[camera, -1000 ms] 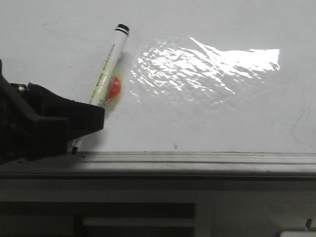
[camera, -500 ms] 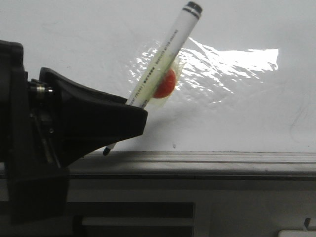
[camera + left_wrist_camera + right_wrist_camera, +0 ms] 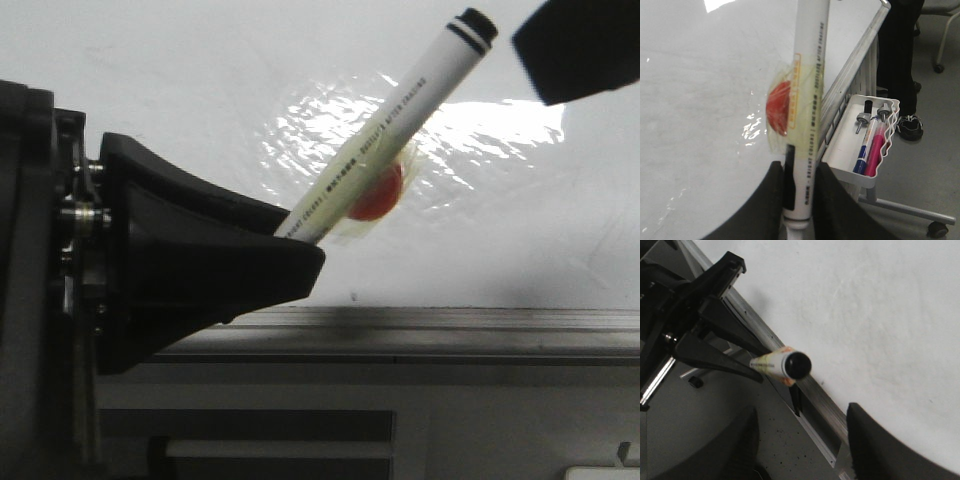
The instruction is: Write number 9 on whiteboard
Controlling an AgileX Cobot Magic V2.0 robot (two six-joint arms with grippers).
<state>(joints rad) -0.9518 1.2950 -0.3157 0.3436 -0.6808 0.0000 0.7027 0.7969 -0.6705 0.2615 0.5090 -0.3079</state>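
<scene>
My left gripper point(image 3: 300, 255) is shut on a white marker pen point(image 3: 400, 110) with a black end. It holds the pen tilted in front of the glossy whiteboard point(image 3: 150, 80), and the pen's tip is hidden behind the jaws. A red dot under clear tape point(image 3: 378, 195) sticks to the pen's barrel. The left wrist view shows the pen point(image 3: 807, 100) clamped between the jaws of the left gripper point(image 3: 800, 200). My right gripper point(image 3: 802, 440) is open and empty, a little short of the pen's black end point(image 3: 797, 365). One of its fingers point(image 3: 580, 45) shows at the top right. No number 9 shows on the board.
A grey metal rail point(image 3: 450, 325) runs along the board's lower edge, with a grey slotted panel point(image 3: 300, 425) below it. A white wire tray point(image 3: 862, 145) holding blue and pink markers hangs beside the board. A person's legs point(image 3: 902, 60) and a wheeled stand base point(image 3: 937, 227) are on the floor.
My left gripper has moved right and closer to the camera with the pen, which now leans further over. A right gripper finger has come into view at the top right.
</scene>
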